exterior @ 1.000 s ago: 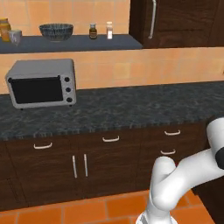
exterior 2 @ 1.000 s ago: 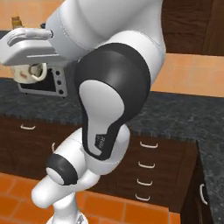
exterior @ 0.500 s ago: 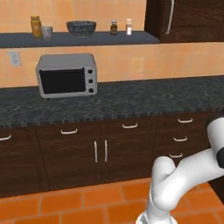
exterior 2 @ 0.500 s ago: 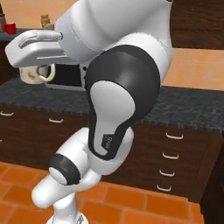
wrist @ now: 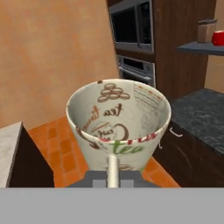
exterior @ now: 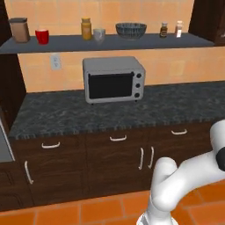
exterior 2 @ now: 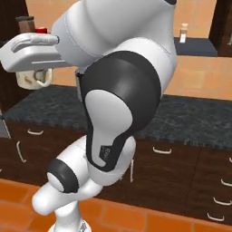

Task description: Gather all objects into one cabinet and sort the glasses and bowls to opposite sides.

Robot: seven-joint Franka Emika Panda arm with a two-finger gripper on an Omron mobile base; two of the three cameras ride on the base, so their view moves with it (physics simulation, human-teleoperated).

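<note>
We carry a cream printed mug (wrist: 118,127) in our gripper (wrist: 113,177), the fingers closed on its handle so that the open mouth faces the hand camera and the cup's axis runs straight out ahead of the hand; the word "tea" is printed inside and out. In the right base view the same mug (exterior 2: 32,78) hangs just under the white hand at the far left, held out over the edge of the dark counter (exterior 2: 199,122). What the coming move turns on, as we judge it, is where the rest of the set lies from the hand: the open shelf (exterior: 110,43) is up and off to the gripper's right. The brown canister (wrist: 205,30) and the red mug (wrist: 218,38) are its near end, well apart from the mug we hold. Farther along that shelf stand the yellow jar (exterior: 86,28), a pale speckled mug (exterior: 99,34), the patterned bowl (exterior: 131,30) and two spice bottles (exterior: 163,30). The dark wall cabinet (exterior: 207,17) sits beyond the shelf's far end, so the hand must travel the whole length of the shelf.
</note>
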